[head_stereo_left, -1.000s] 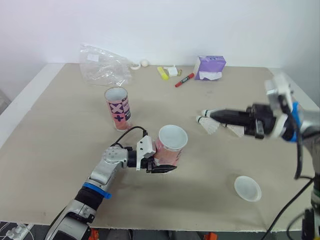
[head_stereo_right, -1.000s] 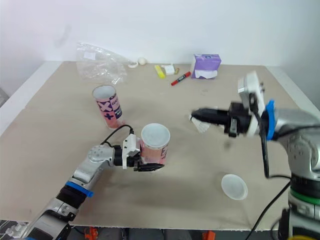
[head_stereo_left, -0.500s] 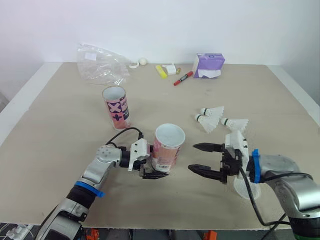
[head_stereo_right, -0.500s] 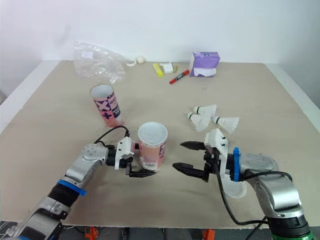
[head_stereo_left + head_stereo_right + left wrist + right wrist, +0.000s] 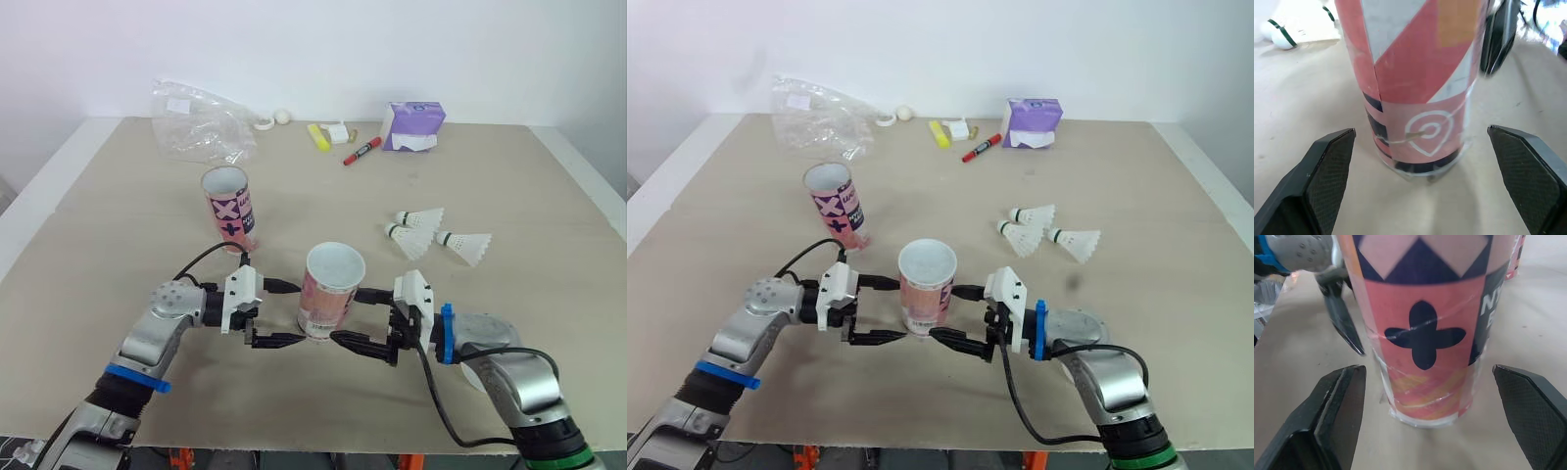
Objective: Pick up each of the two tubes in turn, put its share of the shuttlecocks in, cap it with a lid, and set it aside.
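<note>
Near the front edge of the tabletop [image 5: 108,245], our left gripper [image 5: 292,313] and right gripper [image 5: 347,315] flank the upright tube [image 5: 330,284], both wide open and empty; pickup likely needs one to close.

Lab-like: table with scattered things, plain white wall [image 5: 323,49].

Upright tube [image 5: 1422,328], right claw [image 5: 1427,368] spread around it

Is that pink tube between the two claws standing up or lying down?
Standing upright: the tube rests base-down on the table, its lidded top facing up.
</note>
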Motion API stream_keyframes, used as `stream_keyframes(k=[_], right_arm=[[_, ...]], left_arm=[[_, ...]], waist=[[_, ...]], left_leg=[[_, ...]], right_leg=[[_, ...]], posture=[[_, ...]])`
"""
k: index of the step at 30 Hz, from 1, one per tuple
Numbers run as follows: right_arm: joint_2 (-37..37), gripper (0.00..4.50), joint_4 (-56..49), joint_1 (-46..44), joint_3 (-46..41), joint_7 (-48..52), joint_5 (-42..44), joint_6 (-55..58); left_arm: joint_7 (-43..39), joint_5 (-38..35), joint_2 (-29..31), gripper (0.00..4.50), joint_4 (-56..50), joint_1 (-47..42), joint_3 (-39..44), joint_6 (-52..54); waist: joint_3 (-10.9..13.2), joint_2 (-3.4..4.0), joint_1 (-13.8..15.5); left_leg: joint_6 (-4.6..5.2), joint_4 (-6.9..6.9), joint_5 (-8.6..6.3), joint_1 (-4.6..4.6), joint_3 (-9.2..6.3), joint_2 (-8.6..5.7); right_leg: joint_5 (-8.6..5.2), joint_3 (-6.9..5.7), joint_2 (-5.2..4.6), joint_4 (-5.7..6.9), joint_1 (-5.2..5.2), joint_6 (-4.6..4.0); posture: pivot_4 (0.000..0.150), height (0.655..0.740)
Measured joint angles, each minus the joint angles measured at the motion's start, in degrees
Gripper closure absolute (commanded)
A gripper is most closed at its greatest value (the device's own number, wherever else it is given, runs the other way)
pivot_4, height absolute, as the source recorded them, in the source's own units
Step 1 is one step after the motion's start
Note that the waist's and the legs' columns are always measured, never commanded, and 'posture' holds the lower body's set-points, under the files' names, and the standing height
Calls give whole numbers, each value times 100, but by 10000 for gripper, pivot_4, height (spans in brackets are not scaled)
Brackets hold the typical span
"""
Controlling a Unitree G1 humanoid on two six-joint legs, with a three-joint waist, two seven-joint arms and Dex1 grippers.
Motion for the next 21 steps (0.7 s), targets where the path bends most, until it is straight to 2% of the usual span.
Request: stream_keyframes(k=[7, 21], right_arm=[[290, 726, 299, -96, 234, -90, -226, -450], [887, 726, 866, -385, 617, -215, -554, -991]], left_arm=[[-15, -257, 297, 0, -425, 293, 93, 550], [59, -315, 535, 0, -819, 623, 258, 646]], waist=[[8, 1, -2], [17, -3, -5]], left_leg=[[0, 1, 0, 2, 0, 1], [-2, 1, -1, 4, 0, 4]], right_leg=[[1, -1, 1, 1, 0, -1], [1, -4, 1, 2, 0, -7]], posture=[[1500, 7400], [1500, 7400]])
